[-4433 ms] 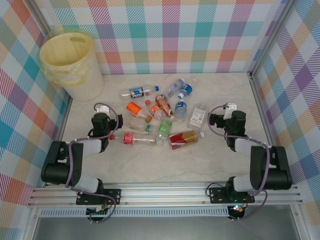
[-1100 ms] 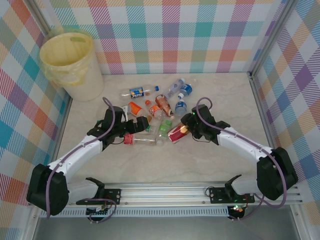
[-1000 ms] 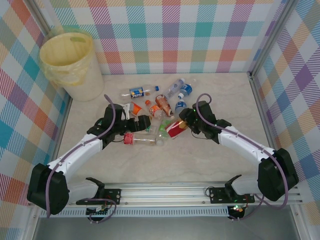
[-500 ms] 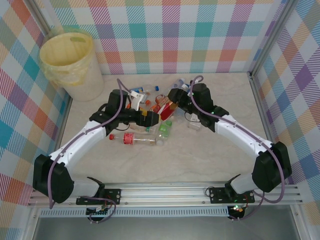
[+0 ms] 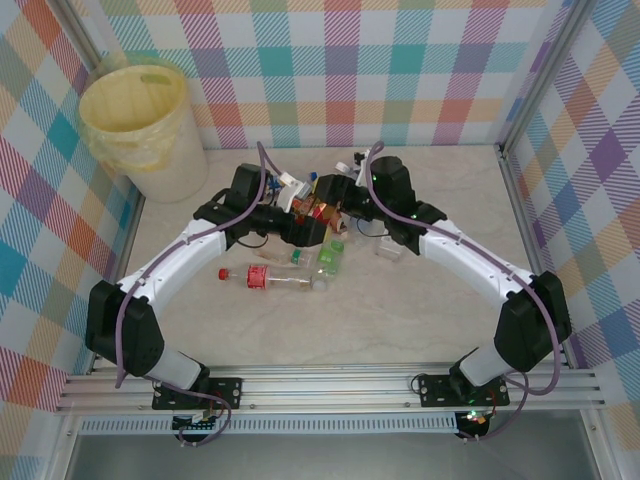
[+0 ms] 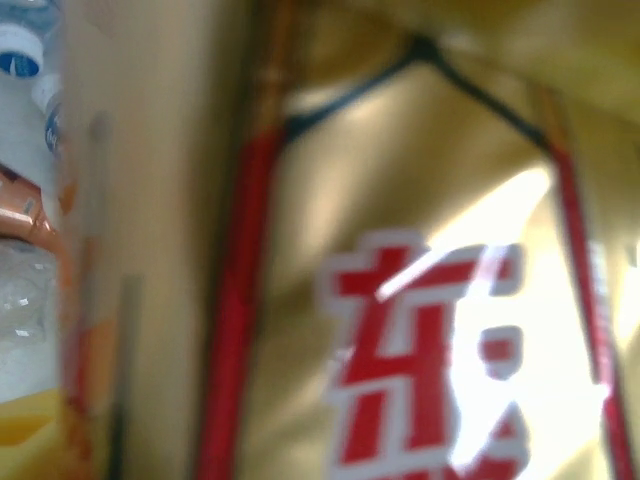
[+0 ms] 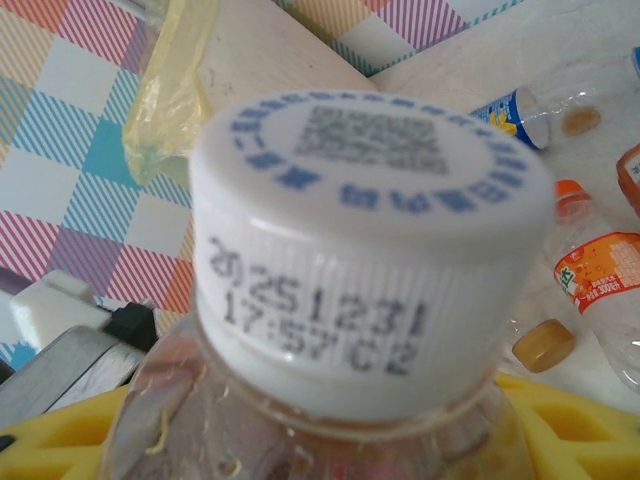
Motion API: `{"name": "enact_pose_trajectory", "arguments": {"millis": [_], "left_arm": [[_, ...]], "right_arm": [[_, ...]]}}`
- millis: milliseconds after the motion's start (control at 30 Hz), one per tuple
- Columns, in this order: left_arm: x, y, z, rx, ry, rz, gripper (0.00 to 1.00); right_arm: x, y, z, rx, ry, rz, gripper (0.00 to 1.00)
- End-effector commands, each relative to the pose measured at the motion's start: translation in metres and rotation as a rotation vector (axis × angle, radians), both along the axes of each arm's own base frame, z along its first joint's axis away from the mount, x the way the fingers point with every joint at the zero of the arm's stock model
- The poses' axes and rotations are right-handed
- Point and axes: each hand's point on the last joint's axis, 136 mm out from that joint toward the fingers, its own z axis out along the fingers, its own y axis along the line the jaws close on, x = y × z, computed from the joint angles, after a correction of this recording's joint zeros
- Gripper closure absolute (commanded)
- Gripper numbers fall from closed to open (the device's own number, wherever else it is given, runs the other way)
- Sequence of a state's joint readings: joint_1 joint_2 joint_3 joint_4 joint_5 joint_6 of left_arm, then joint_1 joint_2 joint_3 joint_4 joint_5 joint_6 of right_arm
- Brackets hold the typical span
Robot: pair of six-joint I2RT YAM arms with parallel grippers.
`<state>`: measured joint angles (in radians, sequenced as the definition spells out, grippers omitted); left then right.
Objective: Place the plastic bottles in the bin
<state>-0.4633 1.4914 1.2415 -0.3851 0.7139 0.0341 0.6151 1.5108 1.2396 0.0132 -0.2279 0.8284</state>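
My right gripper (image 5: pixel 336 196) is shut on a plastic bottle (image 5: pixel 324 209) with a red and gold label, held off the table at the back centre. In the right wrist view its white cap (image 7: pixel 370 250) stands right before the lens, between my yellow pads (image 7: pixel 585 425). My left gripper (image 5: pixel 302 216) is up against the same bottle from the left. Its label (image 6: pixel 420 300) lies blurred right against the left wrist camera, hiding the fingers. The bin (image 5: pixel 175 165), a pale-yellow bucket with a yellowish bag, stands at the back left. A red-labelled bottle (image 5: pixel 270 278) and a green-labelled one (image 5: pixel 332 255) lie on the table.
More bottles lie under and behind the two arms: an orange-labelled one (image 7: pixel 600 280), a blue and yellow one (image 7: pixel 510 112), and a clear one (image 5: pixel 388 245). A bottle with a bronze cap (image 7: pixel 545 345) lies on the table. Checked walls close in the back and both sides.
My right gripper has lifted the red and gold bottle and carried it back and left. My left gripper has swung back and right to meet it.
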Motion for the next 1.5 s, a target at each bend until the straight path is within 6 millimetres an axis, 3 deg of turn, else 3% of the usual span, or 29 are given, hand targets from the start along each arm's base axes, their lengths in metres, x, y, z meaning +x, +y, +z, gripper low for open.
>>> {"name": "enact_pose_trajectory", "arguments": {"millis": [0, 167, 567, 667, 800, 1033, 1333, 1467], "left_arm": [[-0.001, -0.005, 0.010, -0.017, -0.043, -0.009, 0.32], [0.008, 0.006, 0.012, 0.003, -0.077, 0.093, 0.41], [0.028, 0.046, 0.005, 0.092, -0.127, 0.379, 0.40], [0.036, 0.067, 0.000, 0.165, -0.113, 0.496, 0.41], [0.050, 0.100, 0.007, 0.249, -0.127, 0.682, 0.41], [0.069, 0.162, 0.043, 0.341, -0.224, 0.996, 0.41], [0.112, 0.242, 0.126, 0.275, -0.344, 1.255, 0.40], [0.137, 0.289, 0.149, 0.285, -0.360, 1.381, 0.40]], "right_arm": [[-0.004, 0.011, 0.020, 0.030, -0.029, 0.053, 0.48], [-0.006, 0.010, 0.021, 0.036, 0.005, 0.050, 0.35], [-0.014, -0.006, 0.076, 0.081, -0.118, 0.021, 0.00], [-0.015, -0.023, 0.079, 0.057, -0.162, -0.048, 0.00], [-0.018, -0.056, 0.070, -0.023, -0.236, -0.177, 0.00], [-0.032, -0.083, 0.055, -0.111, -0.313, -0.226, 0.00], [-0.051, -0.091, 0.039, -0.135, -0.258, -0.194, 0.00], [-0.054, -0.096, 0.033, -0.150, -0.244, -0.209, 0.00]]}}
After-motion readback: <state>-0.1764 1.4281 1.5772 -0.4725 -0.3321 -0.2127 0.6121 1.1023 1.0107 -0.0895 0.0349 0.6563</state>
